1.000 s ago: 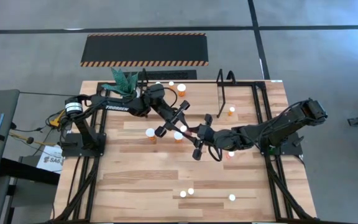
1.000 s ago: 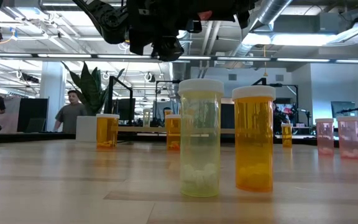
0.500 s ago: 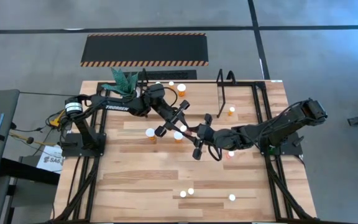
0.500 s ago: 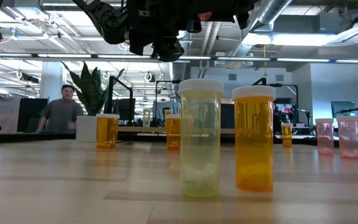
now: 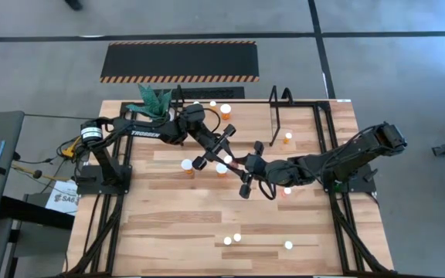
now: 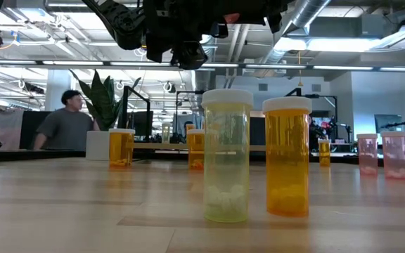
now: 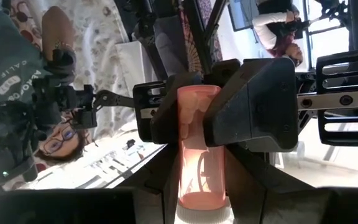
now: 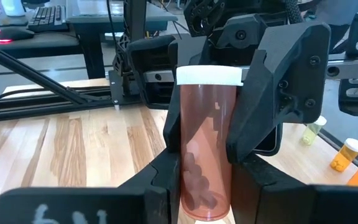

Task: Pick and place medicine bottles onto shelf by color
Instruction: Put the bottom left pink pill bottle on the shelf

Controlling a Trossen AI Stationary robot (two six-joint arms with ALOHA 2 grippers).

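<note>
Right wrist view: the right gripper and left gripper are both clamped on one pink, white-capped medicine bottle, seemingly a hand-over held above mid-table; the light wooden shelf with black hoops waits beyond.

Left pincer and right pincer meeting mid-table, both clamped on a pink bottle, arms stretched inward
</note>
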